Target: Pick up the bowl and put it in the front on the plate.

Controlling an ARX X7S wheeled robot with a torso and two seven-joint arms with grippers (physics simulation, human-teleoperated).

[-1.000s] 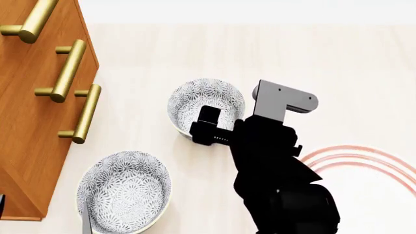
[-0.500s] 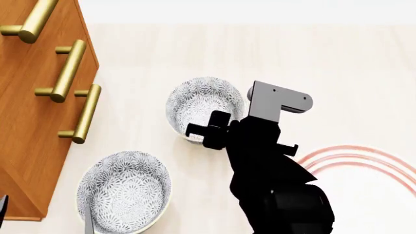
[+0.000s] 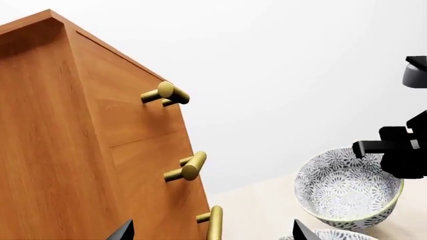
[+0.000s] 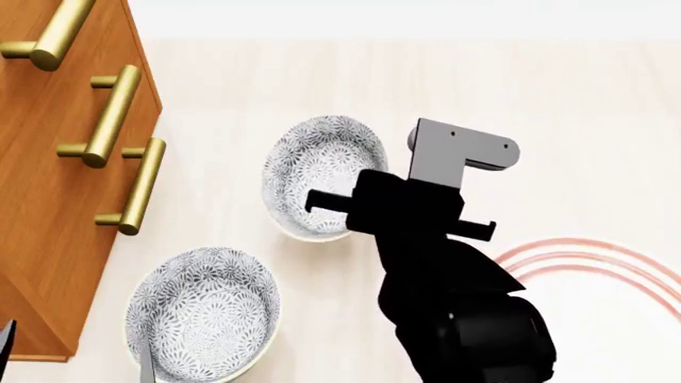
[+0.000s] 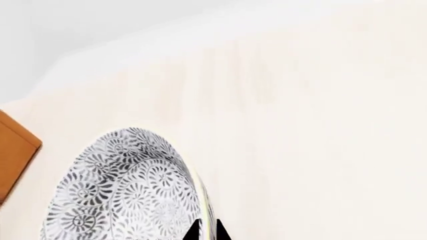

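The right gripper (image 4: 338,209), black, is closed on the near right rim of the small deep round bowl with a dense grey-blue flower pattern (image 4: 319,171). In the right wrist view its two dark fingertips (image 5: 193,231) stand on either side of the pale rim, one inside and one outside the wall, with only a narrow gap between them. The bowl is tilted; the left wrist view shows it (image 3: 345,190) clear of the surface, rim slanted, held by the black gripper (image 3: 373,147).

The left gripper (image 3: 210,234) shows only as two dark tips at the frame edge, set wide apart and holding nothing.

The wide flat white plate with three concentric red-pink rings (image 4: 596,263) lies to the right of the held bowl, partly covered by the right arm and cut off by the frame edge. A second patterned bowl (image 4: 202,313) rests on the surface nearer the robot and to the left, well apart from the held one.

The orange-brown wooden cabinet (image 4: 48,207) with cylindrical brass handles (image 4: 112,116) bounds the left side, near both bowls. The pale cream wood-grain tabletop (image 4: 553,96) is open beyond and to the right of the held bowl. A plain white wall (image 3: 300,60) stands behind
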